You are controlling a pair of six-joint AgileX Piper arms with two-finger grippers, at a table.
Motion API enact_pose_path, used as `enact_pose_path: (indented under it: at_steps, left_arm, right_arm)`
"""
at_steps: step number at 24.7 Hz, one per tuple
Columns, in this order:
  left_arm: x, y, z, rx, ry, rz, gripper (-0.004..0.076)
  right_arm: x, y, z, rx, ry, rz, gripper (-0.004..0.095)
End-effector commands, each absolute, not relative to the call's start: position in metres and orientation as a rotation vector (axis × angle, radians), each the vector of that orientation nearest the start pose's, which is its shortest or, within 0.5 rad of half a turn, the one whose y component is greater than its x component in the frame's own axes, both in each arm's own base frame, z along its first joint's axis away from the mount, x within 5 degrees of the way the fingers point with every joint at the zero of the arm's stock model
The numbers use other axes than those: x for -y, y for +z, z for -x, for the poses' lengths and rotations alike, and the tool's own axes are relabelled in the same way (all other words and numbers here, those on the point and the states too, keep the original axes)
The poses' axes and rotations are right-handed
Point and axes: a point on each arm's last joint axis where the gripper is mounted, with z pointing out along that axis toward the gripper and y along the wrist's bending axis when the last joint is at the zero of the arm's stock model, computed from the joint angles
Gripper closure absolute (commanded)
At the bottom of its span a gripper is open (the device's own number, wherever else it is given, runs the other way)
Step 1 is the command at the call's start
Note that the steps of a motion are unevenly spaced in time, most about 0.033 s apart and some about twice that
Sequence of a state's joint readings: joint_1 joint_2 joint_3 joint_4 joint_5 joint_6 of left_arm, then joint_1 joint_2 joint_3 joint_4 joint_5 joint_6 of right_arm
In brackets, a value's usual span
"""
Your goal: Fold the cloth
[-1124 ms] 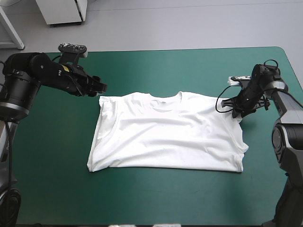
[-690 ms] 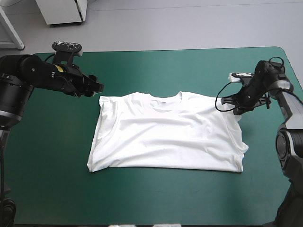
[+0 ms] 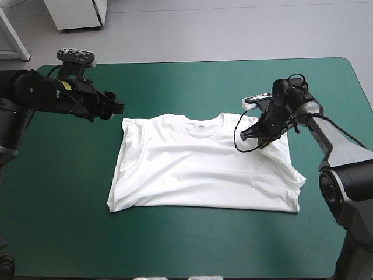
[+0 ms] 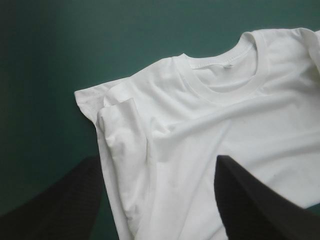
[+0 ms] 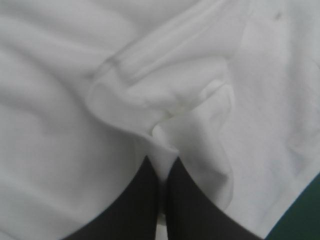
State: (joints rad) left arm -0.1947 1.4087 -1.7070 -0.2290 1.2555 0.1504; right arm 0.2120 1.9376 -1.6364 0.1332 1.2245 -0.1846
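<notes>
The white T-shirt (image 3: 198, 169) lies spread flat mid-table, collar toward the far edge, its left sleeve tucked in over the body. My right gripper (image 3: 264, 140) is over the shirt's right shoulder area, shut on a pinched fold of the T-shirt (image 5: 75, 100). In the right wrist view the fingers of that gripper (image 5: 162, 161) meet with white cloth bunched just ahead of them. My left gripper (image 3: 119, 107) hovers just beyond the shirt's left shoulder. It stands open (image 4: 159, 161), the folded left sleeve and collar of the T-shirt (image 4: 215, 115) ahead of it.
Bare teal-green cover (image 3: 186, 245) surrounds the shirt on all sides, widest along the near edge and at the left. A strip of cover (image 3: 326, 87) also shows to the right of the shirt.
My right gripper has moved left, in over the shirt, dragging the right sleeve with it. The left arm has drawn back slightly to the left.
</notes>
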Motion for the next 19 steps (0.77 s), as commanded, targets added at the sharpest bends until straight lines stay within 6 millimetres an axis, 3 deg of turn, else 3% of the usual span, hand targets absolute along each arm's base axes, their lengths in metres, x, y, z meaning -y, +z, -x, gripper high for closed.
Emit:
enact_pose_path:
  at_steps: [1, 4, 8, 10, 14, 19]
  left_arm:
    - [0.072, 0.476, -0.246, -2.317, -0.353, -0.429, 0.0248]
    - [0.070, 0.481, -0.238, -2.296, -0.343, -0.428, 0.0248]
    - [0.065, 0.488, -0.224, -2.286, -0.301, -0.431, 0.0248]
    - [0.061, 0.491, -0.218, -2.274, -0.274, -0.422, 0.0248]
    - [0.057, 0.482, -0.206, -2.305, -0.216, -0.413, 0.0248]
    - [0.053, 0.437, -0.188, -2.442, -0.092, -0.413, 0.0248]
  right_arm:
    - [-0.094, 0.262, -0.389, -2.914, 0.182, 0.559, 0.0921]
    - [-0.096, 0.261, -0.388, -2.915, 0.215, 0.618, 0.0852]
    - [-0.093, 0.274, -0.383, -2.900, 0.214, 0.598, 0.0520]
    - [-0.090, 0.287, -0.378, -2.871, 0.190, 0.585, 0.0433]
    - [-0.080, 0.319, -0.363, -2.803, 0.080, 0.533, 0.0393]
    - [-0.066, 0.346, -0.321, -2.758, 0.017, 0.474, 0.0393]
